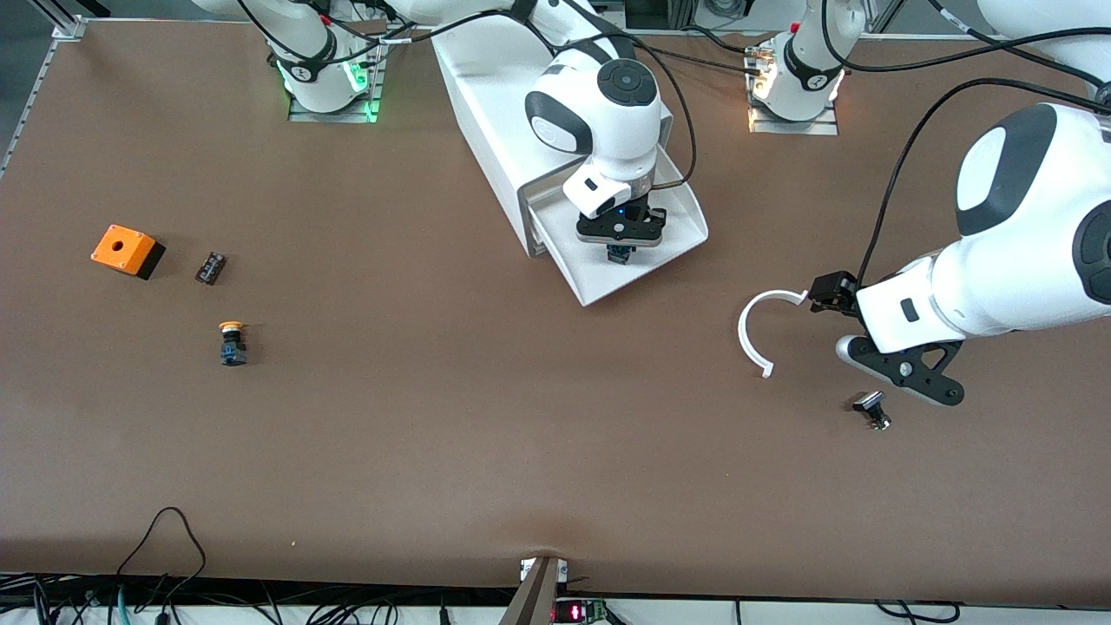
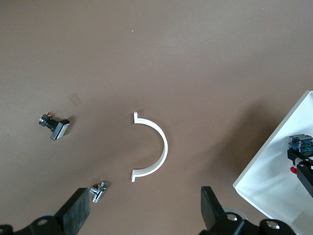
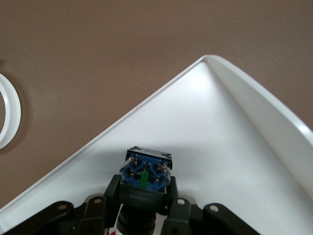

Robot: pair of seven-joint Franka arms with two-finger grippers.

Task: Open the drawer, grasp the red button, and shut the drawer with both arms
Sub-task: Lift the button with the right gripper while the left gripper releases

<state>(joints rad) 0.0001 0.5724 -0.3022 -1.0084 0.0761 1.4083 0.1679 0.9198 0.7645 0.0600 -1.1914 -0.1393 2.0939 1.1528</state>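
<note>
Brown table (image 1: 521, 434), white arc (image 1: 753, 332), orange box (image 1: 126, 250), yellow-capped button (image 1: 232, 341).

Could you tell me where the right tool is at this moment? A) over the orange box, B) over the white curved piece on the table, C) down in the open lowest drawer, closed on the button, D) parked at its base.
C: the right tool is down in the pulled-out drawer, its fingers closed on the button.
</note>
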